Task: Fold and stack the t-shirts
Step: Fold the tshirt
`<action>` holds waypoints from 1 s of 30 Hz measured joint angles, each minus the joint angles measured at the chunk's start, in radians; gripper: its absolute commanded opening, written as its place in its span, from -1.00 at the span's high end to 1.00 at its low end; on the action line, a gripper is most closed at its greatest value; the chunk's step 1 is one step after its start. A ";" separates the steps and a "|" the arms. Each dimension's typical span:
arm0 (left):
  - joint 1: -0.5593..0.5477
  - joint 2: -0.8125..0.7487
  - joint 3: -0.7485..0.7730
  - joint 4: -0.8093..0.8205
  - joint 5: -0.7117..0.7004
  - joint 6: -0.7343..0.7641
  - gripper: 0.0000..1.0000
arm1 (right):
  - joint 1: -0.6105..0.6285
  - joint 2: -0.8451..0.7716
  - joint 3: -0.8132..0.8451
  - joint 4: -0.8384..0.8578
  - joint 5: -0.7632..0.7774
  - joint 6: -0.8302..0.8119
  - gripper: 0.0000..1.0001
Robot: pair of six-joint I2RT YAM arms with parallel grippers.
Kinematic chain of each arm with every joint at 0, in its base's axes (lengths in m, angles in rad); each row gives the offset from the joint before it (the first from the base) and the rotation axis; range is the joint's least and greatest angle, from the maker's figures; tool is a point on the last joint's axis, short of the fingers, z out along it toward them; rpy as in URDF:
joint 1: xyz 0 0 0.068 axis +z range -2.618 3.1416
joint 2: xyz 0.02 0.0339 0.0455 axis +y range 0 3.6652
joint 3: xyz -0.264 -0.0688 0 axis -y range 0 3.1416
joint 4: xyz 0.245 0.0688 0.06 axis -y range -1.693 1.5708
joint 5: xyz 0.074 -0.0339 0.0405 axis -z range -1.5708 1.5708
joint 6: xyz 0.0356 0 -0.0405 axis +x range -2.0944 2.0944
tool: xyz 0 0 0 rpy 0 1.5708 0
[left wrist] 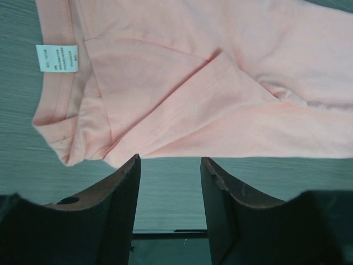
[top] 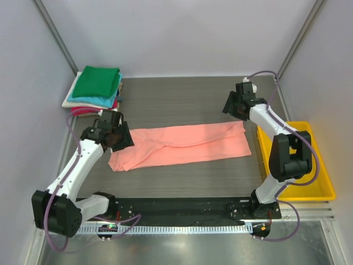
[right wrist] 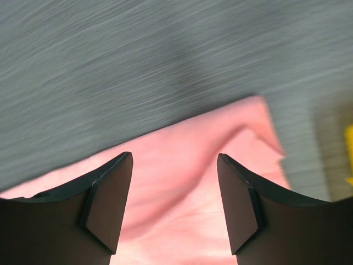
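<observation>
A salmon-pink t-shirt [top: 182, 144], folded into a long strip, lies flat across the middle of the table. In the left wrist view the same pink t-shirt [left wrist: 209, 94] shows its collar and a white neck label [left wrist: 57, 58]. My left gripper [top: 120, 139] hovers at the strip's left end. Seen from the wrist, the left gripper [left wrist: 170, 163] is open and empty, just off the cloth's edge. My right gripper [top: 235, 109] is raised over the far right corner. From its wrist, the right gripper [right wrist: 175, 157] is open with the pink cloth [right wrist: 182, 210] below it. Folded t-shirts [top: 95, 88] are stacked at the back left, green on top.
A yellow plastic bin [top: 324, 185] stands at the table's right edge, beside the right arm, and its corner [right wrist: 348, 157] shows in the right wrist view. Grey walls close in the table at left, right and back. A black rail runs along the near edge.
</observation>
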 measured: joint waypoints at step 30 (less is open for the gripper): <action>-0.026 0.152 -0.113 0.222 -0.055 -0.120 0.07 | 0.100 -0.348 -0.392 -0.056 -0.046 0.035 -0.25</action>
